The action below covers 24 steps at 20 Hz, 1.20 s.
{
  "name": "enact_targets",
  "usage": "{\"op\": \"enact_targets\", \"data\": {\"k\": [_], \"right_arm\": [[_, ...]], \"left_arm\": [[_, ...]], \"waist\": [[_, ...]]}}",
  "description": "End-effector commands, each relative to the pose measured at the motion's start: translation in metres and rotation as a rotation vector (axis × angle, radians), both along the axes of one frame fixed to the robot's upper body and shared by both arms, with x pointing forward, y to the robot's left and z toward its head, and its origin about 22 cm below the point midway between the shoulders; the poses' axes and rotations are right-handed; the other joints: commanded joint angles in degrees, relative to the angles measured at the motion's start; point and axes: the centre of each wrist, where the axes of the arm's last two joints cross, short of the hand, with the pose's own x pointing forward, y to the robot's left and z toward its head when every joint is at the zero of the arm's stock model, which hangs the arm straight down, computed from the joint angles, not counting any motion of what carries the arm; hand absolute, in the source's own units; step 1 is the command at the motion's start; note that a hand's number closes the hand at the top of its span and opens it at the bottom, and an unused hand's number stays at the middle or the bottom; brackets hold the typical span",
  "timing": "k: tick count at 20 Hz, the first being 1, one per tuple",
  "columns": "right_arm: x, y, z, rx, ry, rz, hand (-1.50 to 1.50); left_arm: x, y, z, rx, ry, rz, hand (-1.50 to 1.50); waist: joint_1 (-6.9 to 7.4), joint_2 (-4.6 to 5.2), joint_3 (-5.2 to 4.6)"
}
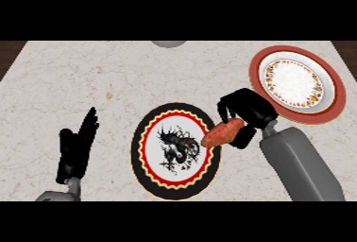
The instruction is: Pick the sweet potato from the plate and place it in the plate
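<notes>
An orange-brown sweet potato hangs over the right rim of the black-rimmed plate, which has a red-and-yellow scalloped ring and a dark drawing at its centre. My right hand is curled round the potato's upper right end. The red-rimmed plate with a white, flower-edged middle lies up and to the right, just beyond that hand. My left hand rests open at the left, fingers pointing up, away from both plates.
A grey round object shows partly at the counter's far edge. Dark wood borders the marble counter at the top corners. Bare counter lies between my left hand and the far edge.
</notes>
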Motion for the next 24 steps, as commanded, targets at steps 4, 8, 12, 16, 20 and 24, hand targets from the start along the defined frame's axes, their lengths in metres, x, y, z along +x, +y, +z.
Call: {"op": "enact_targets", "data": {"k": [4, 8, 12, 16, 20, 24], "right_arm": [[-0.007, -0.061, 0.05, 0.089, -0.207, -0.106, 1.5], [-0.013, -0.08, 0.079, 0.247, -0.367, -0.243, 1.5], [-0.012, -0.099, 0.094, 0.264, -0.438, -0.368, 1.5], [0.001, -0.128, 0.106, 0.26, -0.426, -0.464, 1.5], [0.017, -0.142, 0.115, 0.271, -0.382, -0.518, 1.5], [0.043, -0.15, 0.093, 0.257, -0.37, -0.564, 1.5]], "left_arm": [[0.006, 0.008, 0.005, 0.021, -0.004, -0.011, 0.0], [-0.008, 0.012, 0.004, -0.008, 0.001, 0.022, 0.0], [-0.007, 0.008, 0.009, -0.011, -0.008, -0.013, 0.0], [0.003, 0.024, 0.006, 0.006, 0.014, -0.012, 0.0], [-0.01, 0.005, -0.008, -0.008, -0.012, -0.013, 0.0], [0.009, 0.001, 0.011, -0.006, -0.013, -0.017, 0.0]], "waist": [[-0.06, -0.06, -0.05], [-0.24, -0.33, -0.04], [0.52, -0.02, -0.04], [0.75, 0.15, -0.04], [0.93, 0.14, -0.05], [1.22, 0.28, -0.02]]}}
